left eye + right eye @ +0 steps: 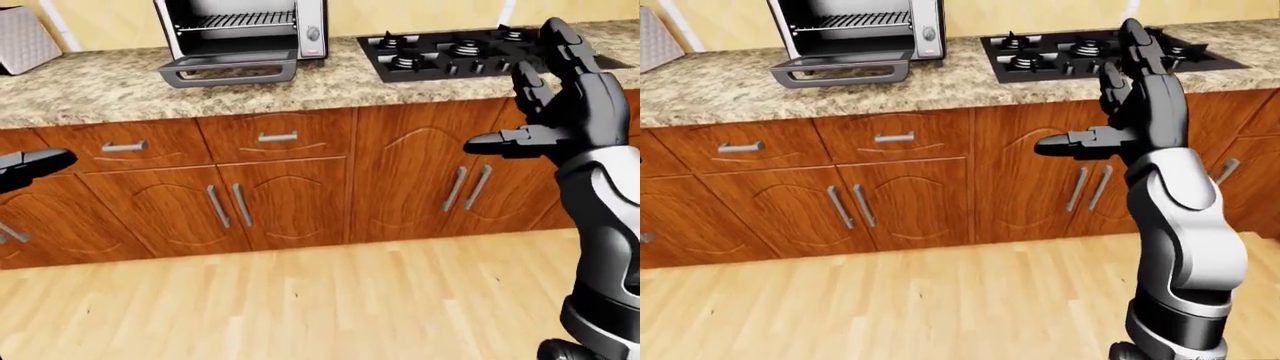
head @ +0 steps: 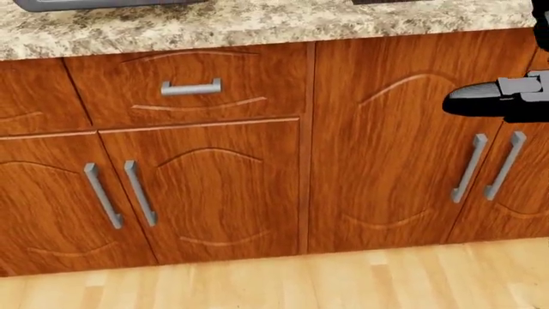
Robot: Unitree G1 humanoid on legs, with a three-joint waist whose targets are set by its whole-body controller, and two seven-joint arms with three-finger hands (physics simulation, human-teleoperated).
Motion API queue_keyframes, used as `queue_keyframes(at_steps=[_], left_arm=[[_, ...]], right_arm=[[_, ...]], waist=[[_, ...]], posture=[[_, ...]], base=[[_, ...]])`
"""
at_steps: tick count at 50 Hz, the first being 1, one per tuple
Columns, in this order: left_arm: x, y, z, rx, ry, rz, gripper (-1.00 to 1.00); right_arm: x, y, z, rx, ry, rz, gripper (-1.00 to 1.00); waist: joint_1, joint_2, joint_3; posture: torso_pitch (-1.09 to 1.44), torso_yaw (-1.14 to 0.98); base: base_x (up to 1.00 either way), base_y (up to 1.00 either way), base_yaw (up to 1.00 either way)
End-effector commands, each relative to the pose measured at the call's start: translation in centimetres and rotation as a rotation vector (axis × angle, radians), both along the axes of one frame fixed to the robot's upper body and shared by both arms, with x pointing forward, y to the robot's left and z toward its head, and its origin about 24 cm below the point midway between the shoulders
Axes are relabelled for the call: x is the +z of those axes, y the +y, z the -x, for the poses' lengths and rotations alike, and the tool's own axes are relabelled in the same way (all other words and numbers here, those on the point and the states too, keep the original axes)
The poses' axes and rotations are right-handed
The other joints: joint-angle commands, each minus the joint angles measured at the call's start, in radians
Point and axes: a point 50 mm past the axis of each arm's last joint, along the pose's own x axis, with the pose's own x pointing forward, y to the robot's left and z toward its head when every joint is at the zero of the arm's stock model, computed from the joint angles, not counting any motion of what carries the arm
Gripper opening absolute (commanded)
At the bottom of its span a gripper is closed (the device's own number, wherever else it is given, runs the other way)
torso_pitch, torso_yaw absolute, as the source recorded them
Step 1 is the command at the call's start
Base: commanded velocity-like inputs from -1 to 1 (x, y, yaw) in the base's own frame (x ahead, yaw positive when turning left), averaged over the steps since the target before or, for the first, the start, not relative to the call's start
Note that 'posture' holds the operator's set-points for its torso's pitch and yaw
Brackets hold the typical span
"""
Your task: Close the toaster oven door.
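Toaster oven [image 1: 243, 28] on granite tabletop [image 1: 90, 90] left of gas hob [image 1: 470, 51], its door [image 1: 228, 71] hanging open, right hand [image 1: 1120, 105] raised with fingers spread beside the hob, left hand [image 1: 30, 166] barely visible, state unclear

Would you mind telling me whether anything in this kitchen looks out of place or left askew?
Only the toaster oven on the granite counter: its door hangs folded down flat, leaving the rack inside exposed. The cabinet doors and drawers below look shut and straight, and nothing appears spilled or damaged.
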Motion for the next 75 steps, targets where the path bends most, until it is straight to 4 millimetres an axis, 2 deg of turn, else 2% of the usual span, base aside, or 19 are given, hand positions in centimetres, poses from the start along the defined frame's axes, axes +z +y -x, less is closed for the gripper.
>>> queue_keyframes(at_steps=[1,12,13,16,21,25,26,34,37,38,41,47,51,52,54,65,66,70,75], left_arm=[[2.1,-0.5,0.5,-0.008,-0.077,-0.056,1.00],[2.3,-0.5,0.6,-0.007,-0.081,-0.055,1.00],[2.4,-0.5,0.6,-0.008,-0.082,-0.055,1.00],[2.3,-0.5,0.5,-0.008,-0.082,-0.056,1.00],[2.5,-0.3,0.6,-0.003,-0.085,-0.053,1.00],[2.5,-0.2,0.6,0.000,-0.087,-0.050,1.00],[2.5,-0.2,0.6,0.000,-0.087,-0.049,1.00],[2.7,0.0,0.7,0.007,-0.089,-0.047,1.00],[2.8,0.1,0.8,0.009,-0.092,-0.047,1.00],[2.8,0.0,0.7,0.007,-0.090,-0.044,1.00],[2.9,0.1,0.8,0.009,-0.091,-0.043,1.00],[2.9,0.3,0.8,0.014,-0.091,-0.041,1.00],[2.8,0.3,0.8,0.016,-0.089,-0.039,1.00],[2.8,0.3,0.8,0.016,-0.089,-0.039,1.00],[2.8,0.3,0.8,0.017,-0.090,-0.039,1.00],[2.9,0.4,0.9,0.017,-0.089,-0.038,1.00],[2.9,0.4,0.9,0.016,-0.089,-0.038,1.00],[3.0,0.5,0.9,0.016,-0.091,-0.039,1.00],[3.2,0.4,1.0,0.017,-0.094,-0.041,1.00]], right_arm=[[1.8,-0.1,0.5,-0.010,-0.082,0.017,1.00],[1.9,-0.2,0.6,-0.008,-0.081,0.013,1.00],[1.9,-0.2,0.6,-0.008,-0.080,0.013,1.00],[1.8,-0.3,0.6,-0.006,-0.076,0.008,1.00],[1.8,-0.2,0.6,-0.003,-0.076,0.009,1.00],[1.9,-0.2,0.7,-0.003,-0.076,0.005,1.00],[1.9,-0.2,0.7,-0.002,-0.076,0.002,1.00],[2.1,-0.1,0.6,0.002,-0.080,0.002,1.00],[2.3,-0.1,0.6,0.005,-0.082,0.003,1.00],[2.4,-0.1,0.6,0.005,-0.081,-0.001,1.00],[2.5,0.0,0.7,0.009,-0.081,-0.005,1.00],[2.5,0.0,0.8,0.013,-0.080,-0.006,1.00],[2.5,-0.1,0.8,0.014,-0.078,-0.013,1.00],[2.5,-0.1,0.8,0.014,-0.078,-0.014,1.00],[2.5,-0.1,0.8,0.015,-0.078,-0.014,1.00],[2.6,0.0,0.9,0.018,-0.076,-0.019,1.00],[2.7,0.0,0.9,0.020,-0.077,-0.019,1.00],[2.8,0.1,0.9,0.020,-0.078,-0.018,1.00],[2.9,0.0,0.9,0.021,-0.080,-0.015,1.00]], waist=[[-0.005,0.010,-0.016],[0.017,-0.110,-0.026],[0.013,-0.076,-0.026],[0.002,-0.097,-0.027],[-0.007,-0.059,-0.014],[-0.013,0.045,-0.039],[-0.003,0.012,-0.032],[0.012,-0.059,-0.012],[0.015,-0.136,-0.032],[0.004,-0.093,-0.027],[0.000,-0.111,-0.036],[-0.009,-0.062,-0.021],[-0.015,0.051,-0.049],[-0.006,0.012,-0.040],[-0.002,0.025,-0.021],[0.021,-0.119,-0.037],[0.012,-0.081,-0.029],[0.002,-0.102,-0.041],[-0.012,-0.042,-0.019]], posture=[[0.00,0.00],[0.00,0.00],[0.00,0.00],[0.00,0.00],[0.00,0.00],[0.00,0.00],[0.00,0.00],[0.00,0.00],[0.00,0.00],[0.00,0.00],[0.00,0.00],[0.00,0.00],[0.00,0.00],[0.00,0.00],[0.00,0.00],[0.00,0.00],[0.00,0.00],[0.00,0.00],[0.00,0.00]], base=[[0.22,0.17,0.00],[0.21,0.16,0.00],[0.23,0.12,0.00],[0.24,0.12,0.00],[0.23,0.12,0.00],[0.24,0.12,0.00],[0.23,0.18,0.00],[0.24,0.21,0.00],[0.24,0.23,0.00],[0.23,0.24,0.00],[0.24,0.25,0.00],[0.24,0.31,0.00],[0.24,0.32,0.00],[0.23,0.31,0.00],[0.25,0.32,0.00],[0.21,0.31,0.00],[0.20,0.31,0.00],[0.20,0.31,0.00],[0.20,0.29,0.00]])
